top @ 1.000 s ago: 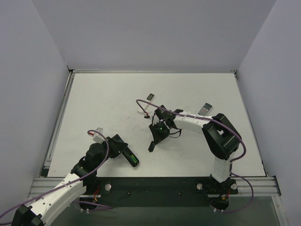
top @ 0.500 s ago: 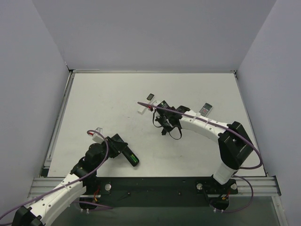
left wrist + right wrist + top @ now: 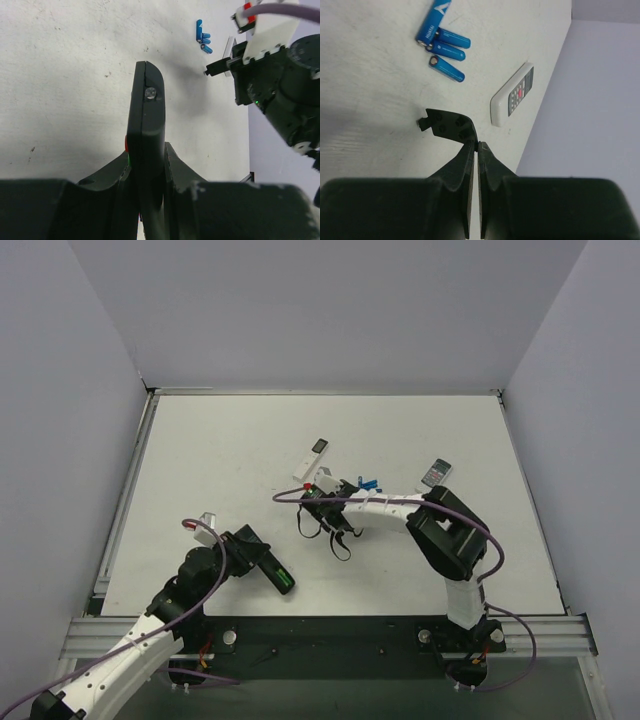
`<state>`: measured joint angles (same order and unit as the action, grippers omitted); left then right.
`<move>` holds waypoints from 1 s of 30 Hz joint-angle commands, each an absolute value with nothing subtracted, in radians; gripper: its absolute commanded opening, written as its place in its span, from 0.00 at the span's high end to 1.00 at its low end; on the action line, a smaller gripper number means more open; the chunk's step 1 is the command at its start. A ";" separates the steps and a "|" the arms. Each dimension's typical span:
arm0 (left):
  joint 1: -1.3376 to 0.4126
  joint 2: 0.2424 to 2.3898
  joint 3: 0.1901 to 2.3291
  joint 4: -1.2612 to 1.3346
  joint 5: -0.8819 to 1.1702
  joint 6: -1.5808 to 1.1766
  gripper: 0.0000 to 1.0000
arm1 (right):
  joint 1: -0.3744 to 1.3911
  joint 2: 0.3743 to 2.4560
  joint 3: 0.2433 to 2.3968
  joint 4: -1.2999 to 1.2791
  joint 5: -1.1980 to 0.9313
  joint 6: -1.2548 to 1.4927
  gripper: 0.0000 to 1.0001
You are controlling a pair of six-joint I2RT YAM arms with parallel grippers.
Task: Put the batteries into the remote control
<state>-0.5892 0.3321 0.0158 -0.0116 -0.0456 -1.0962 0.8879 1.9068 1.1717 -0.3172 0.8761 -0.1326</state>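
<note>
My left gripper (image 3: 240,550) (image 3: 147,150) is shut on the long black remote control (image 3: 265,565) (image 3: 146,115) and holds it edge-on near the table's front left. A green patch (image 3: 286,582) shows at the remote's near end; I cannot tell whether it is the green batteries. My right gripper (image 3: 314,507) (image 3: 478,146) is shut on a thin curved black cover piece (image 3: 447,125) just above the table's middle. The cover is hard to make out in the top view.
Several small blue cells (image 3: 368,483) (image 3: 442,42) (image 3: 202,37) lie right behind the right wrist. A white stick remote (image 3: 313,457) lies further back. A short white remote with a grey keypad (image 3: 435,472) (image 3: 512,102) lies to the right. The right arm (image 3: 280,85) faces the left camera.
The right arm carried the black piece back and a little to the right, its gripper now left of the blue cells. The white stick remote has come fully into view. The left arm hardly moved.
</note>
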 commanded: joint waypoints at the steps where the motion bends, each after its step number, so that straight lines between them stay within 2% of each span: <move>1: -0.592 0.284 0.051 -0.051 -0.055 -1.104 1.00 | 0.962 1.968 1.183 -0.314 1.061 -0.132 1.00; 11: -0.592 0.264 0.046 -0.064 -0.057 -1.111 1.00 | 1.081 2.034 1.190 -0.371 1.048 -0.032 1.00; 15: -0.592 0.268 0.046 -0.061 -0.057 -1.112 1.00 | 1.121 2.049 1.201 -0.400 1.002 0.000 0.97; 18: -0.592 0.270 0.046 -0.061 -0.054 -1.114 1.00 | 1.135 2.054 1.213 -0.417 0.962 0.029 0.86; 19: -0.591 0.268 0.046 -0.061 -0.054 -1.115 1.00 | 1.141 2.049 1.213 -0.419 0.951 0.034 0.79; 22: -0.592 0.265 0.043 -0.064 -0.054 -1.120 1.00 | 1.152 2.037 1.216 -0.423 0.901 0.051 0.72; 30: -0.592 0.264 0.043 -0.067 -0.054 -1.123 1.00 | 1.155 1.928 1.190 -0.436 0.793 0.113 0.66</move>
<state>-0.5896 0.2729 0.0158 -0.0887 -0.0486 -1.1145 1.1530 2.0445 1.1862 -0.3840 0.8608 0.0429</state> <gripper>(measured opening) 0.275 0.314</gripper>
